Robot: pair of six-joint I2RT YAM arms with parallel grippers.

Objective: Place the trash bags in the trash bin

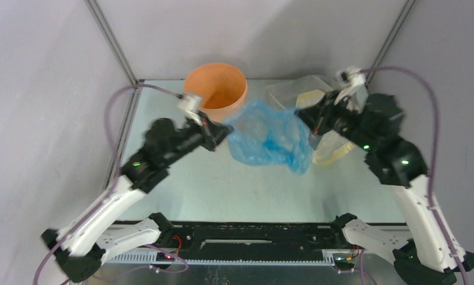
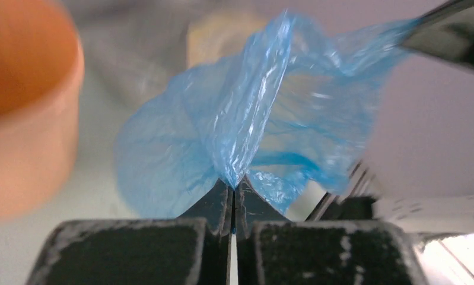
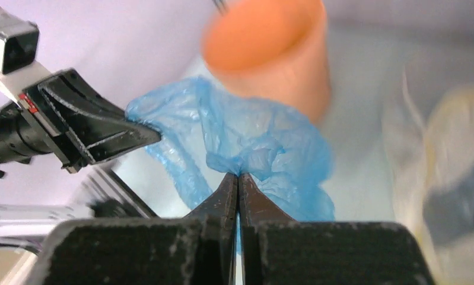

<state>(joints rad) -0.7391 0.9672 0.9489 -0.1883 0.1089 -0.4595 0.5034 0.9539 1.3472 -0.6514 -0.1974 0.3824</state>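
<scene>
Just in front of the trash bin point(image 1: 215, 86) and a little to its right, a light-blue trash bag point(image 1: 270, 139) hung stretched between the two arms, close to the bin's wall but clear of its mouth. Whether the bag's lowest folds touched the desk point(image 1: 222, 190) could not be told. Nothing blue showed inside the bin from overhead, so the task appeared to be at its carrying stage. The bag was gripped on both sides but not yet over the opening. Moving it across, lowering it in and letting go were all left to do. Whether the bundle held more than one bag was unclear.

The left arm point(image 1: 163, 145) reached forward and inward, its wrist just beside the bin's near wall. The left jaws were pressed fully together on a pinch of film at the bag's edge nearest the bin. The right arm point(image 1: 377, 127) came in from the side of the bag away from the bin, elbow raised and wrist angled toward the bin. The right jaws were likewise clamped tight on a gathered fold at the bag's opposite edge.

A larger yellowish-clear plastic bag point(image 1: 332, 148) lay on the desk to the right of the bin, partly under the right arm and held by neither.
</scene>
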